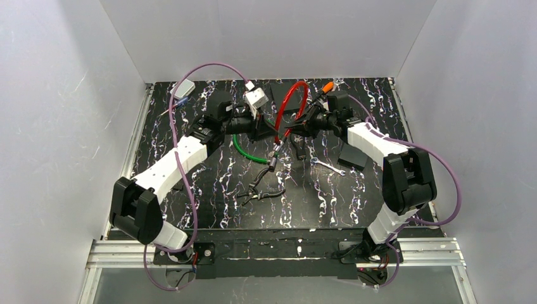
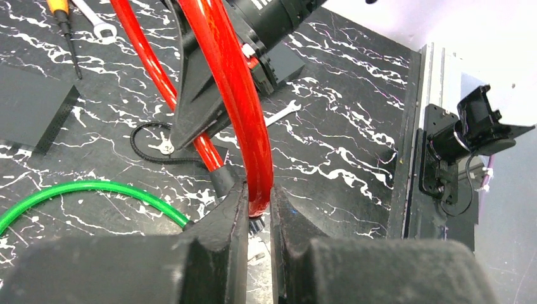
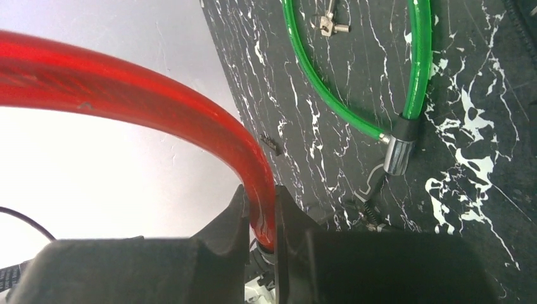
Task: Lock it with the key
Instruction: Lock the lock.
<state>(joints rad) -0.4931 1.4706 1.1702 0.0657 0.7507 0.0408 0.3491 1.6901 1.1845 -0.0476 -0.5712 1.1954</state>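
- Left gripper, right gripper: both clamped on red cable lock, aloft toward table's 12 o'clock.
- Loop arcs up between them; small key lies at their 6 o'clock, right arm likely nearer.

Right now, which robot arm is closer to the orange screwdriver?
Right. The right tool pinches the red cable just below the orange screwdriver in the top view. The left tool pinches the loop's other end, farther left.
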